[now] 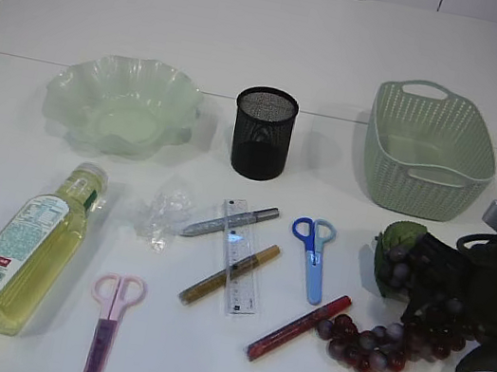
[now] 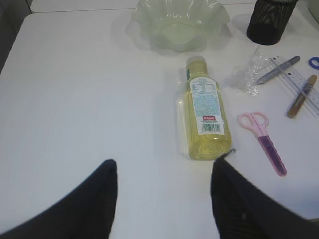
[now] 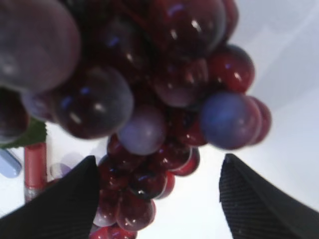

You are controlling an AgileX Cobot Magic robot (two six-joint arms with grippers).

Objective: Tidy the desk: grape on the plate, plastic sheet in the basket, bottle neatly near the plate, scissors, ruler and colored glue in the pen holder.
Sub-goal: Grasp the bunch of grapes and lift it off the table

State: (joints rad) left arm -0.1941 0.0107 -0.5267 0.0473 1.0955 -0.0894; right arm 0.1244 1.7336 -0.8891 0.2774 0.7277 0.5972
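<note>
I see bare tabletop (image 1: 256,33) at twelve o'clock behind the pen holder (image 1: 262,134); at six, pens and a ruler crowd my gripper's path.

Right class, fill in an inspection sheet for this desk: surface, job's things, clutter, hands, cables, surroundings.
Surface: white table, clean.
Job's things: plate and basket hold nothing; pen holder upright; bottle lying down; grape bunch, plastic sheet, ruler, blue scissors, pink scissors and three glue pens loose.
Clutter: nothing seen.
Hands: left hand open over bare table; right hand open around the grapes.
Cables: black loop at the right gripper.
Surroundings: pale wall panels.
</note>
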